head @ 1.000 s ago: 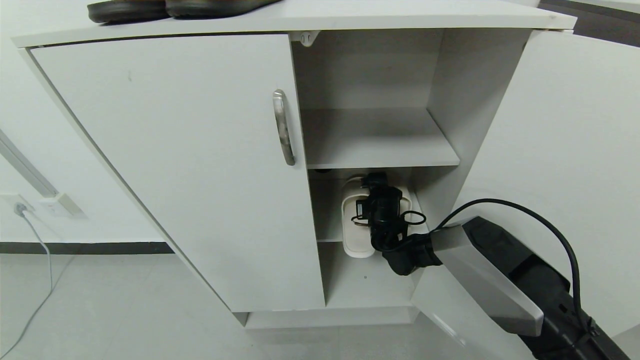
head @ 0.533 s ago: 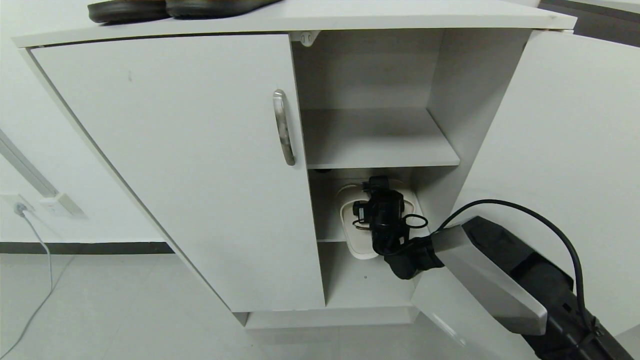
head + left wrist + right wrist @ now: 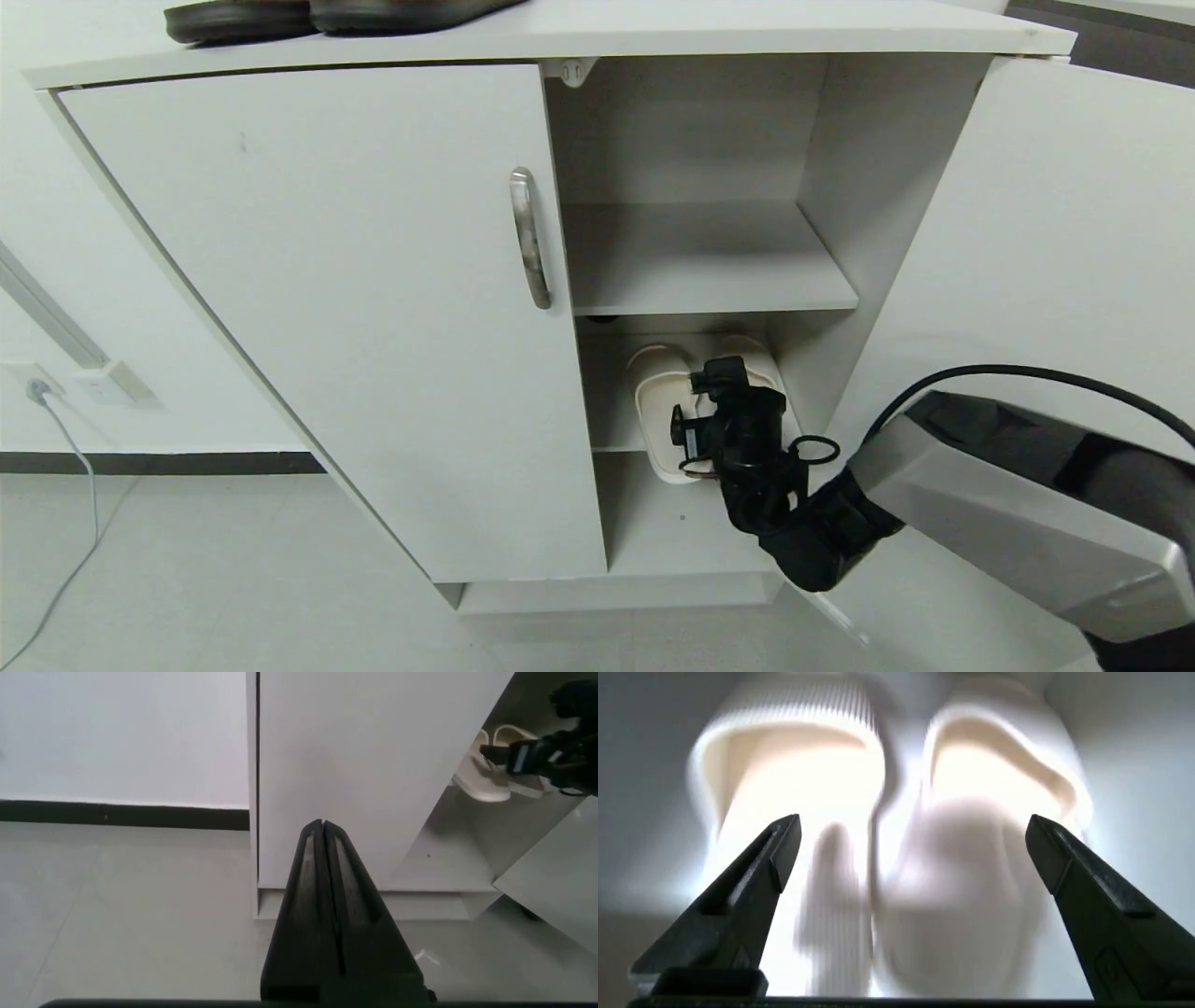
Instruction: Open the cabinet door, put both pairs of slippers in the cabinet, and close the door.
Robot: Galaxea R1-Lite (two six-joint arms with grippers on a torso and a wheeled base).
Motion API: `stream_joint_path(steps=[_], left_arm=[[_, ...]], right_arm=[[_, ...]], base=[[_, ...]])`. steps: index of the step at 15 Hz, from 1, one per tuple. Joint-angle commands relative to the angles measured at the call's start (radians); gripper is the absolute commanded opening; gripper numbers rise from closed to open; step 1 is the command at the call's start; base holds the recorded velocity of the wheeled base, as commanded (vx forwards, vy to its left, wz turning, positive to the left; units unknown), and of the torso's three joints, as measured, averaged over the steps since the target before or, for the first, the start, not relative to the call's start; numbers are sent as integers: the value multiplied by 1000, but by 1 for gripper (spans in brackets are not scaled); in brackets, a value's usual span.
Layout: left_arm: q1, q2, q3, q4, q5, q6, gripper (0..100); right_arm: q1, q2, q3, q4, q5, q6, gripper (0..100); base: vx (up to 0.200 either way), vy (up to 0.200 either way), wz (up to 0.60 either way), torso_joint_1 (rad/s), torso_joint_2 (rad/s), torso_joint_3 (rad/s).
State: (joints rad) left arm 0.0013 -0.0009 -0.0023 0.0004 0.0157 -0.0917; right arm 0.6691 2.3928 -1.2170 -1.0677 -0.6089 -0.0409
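White slippers [image 3: 658, 411] lie side by side on the lower shelf [image 3: 607, 411] of the cabinet [image 3: 691, 121], toes toward the back, with their heels at the shelf's front edge. The right gripper [image 3: 714, 387] hangs just in front of them at the mouth of that compartment and covers part of the right-hand slipper in the head view.

In the right wrist view the right gripper [image 3: 912, 831] is spread wide and holds nothing. One finger [image 3: 752, 887] is in front of the left white slipper and the other finger in front of the right one. I cannot tell whether any part of it touches them.

The cabinet's right door [image 3: 1055, 233] stands open and its left door [image 3: 327, 280] is closed, handle [image 3: 529, 238] upright. The upper shelf [image 3: 700, 252] is above the slippers. Dark slippers [image 3: 317, 14] lie on the cabinet top, above the closed door.

The left gripper [image 3: 322, 835] is clenched on nothing, low over the floor [image 3: 121, 905]. It points at the cabinet's base, well apart from the white slippers [image 3: 495, 765].
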Motion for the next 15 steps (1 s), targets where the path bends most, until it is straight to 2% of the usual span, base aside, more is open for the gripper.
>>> stream_joint_path(steps=[1,4,6,12,15], left_arm=[[0,1,-1,0,0,-2,0],[0,1,-1,0,0,-2,0],[0,1,-1,0,0,-2,0],[0,1,-1,0,0,-3,0],[0,1,-1,0,-3,-2,0]], right_arm=[[58,-179,234,-90,11,1,100],[125,-320,447,-112,164,9,100],[133,-376,545,-130,321,18,100],[139,-366,531,-132,311,12,100],[139,-366,545,-137,311,12,100]], base=[[0,0,0,0,0,0],[0,0,0,0,0,0],[0,0,0,0,0,0],[0,0,0,0,0,0],[-200,0,0,6,1,-1]])
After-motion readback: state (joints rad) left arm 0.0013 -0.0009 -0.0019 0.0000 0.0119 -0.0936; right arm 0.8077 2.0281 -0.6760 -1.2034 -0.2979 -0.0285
